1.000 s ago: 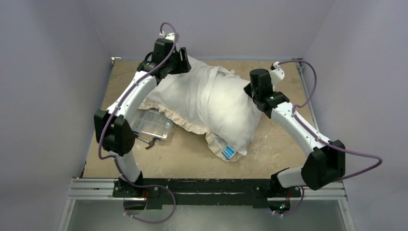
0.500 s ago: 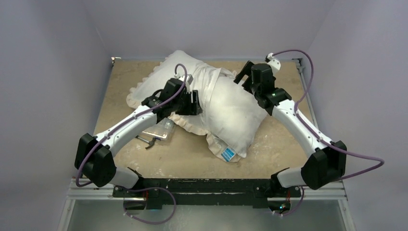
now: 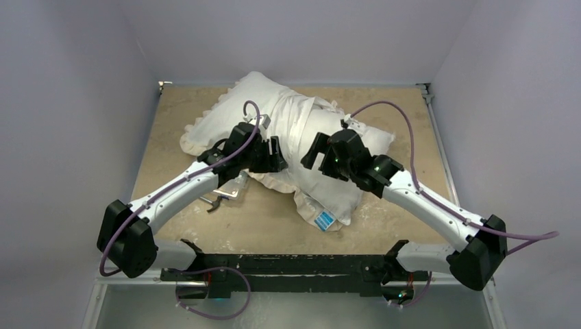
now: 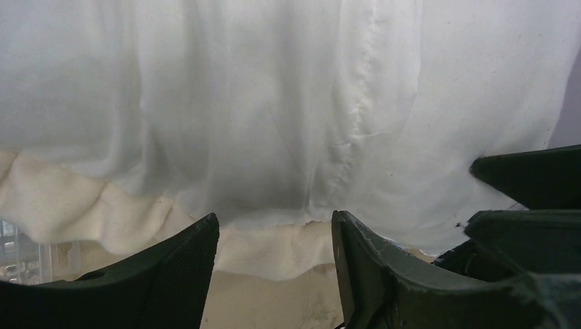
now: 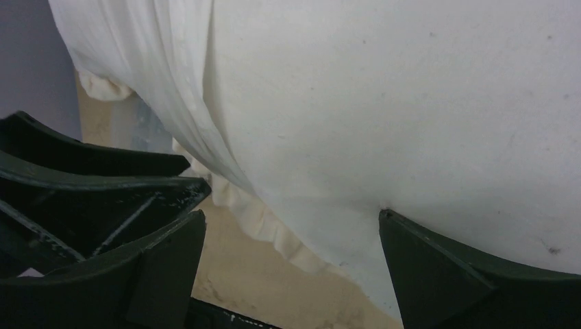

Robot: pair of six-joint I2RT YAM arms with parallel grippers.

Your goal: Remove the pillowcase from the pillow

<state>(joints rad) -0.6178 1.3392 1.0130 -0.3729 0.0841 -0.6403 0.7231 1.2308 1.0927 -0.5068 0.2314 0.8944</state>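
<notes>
The pillowcase [image 3: 264,103] is white with a cream frill [image 3: 274,181] and covers the far left part of the pillow. The plump white pillow [image 3: 336,185] sticks out toward the near right, with a blue tag [image 3: 324,219] at its corner. My left gripper [image 3: 276,155] hovers open at the near frill edge. In the left wrist view the left gripper [image 4: 274,257] has the frill [image 4: 267,250] just beyond its fingertips and nothing between them. My right gripper [image 3: 313,152] stands wide open over the pillow's middle. In the right wrist view the right gripper [image 5: 288,264] has one finger [image 5: 452,274] against the pillow [image 5: 411,103].
A clear plastic box [image 3: 238,181] and a small metal tool [image 3: 214,203] lie on the tan table [image 3: 171,130] under my left arm. Grey walls close in three sides. The two grippers are almost touching each other.
My left arm swung from the pillow's far left corner down to the near frill edge. My right gripper opened wide and moved from the pillow's right side to its middle.
</notes>
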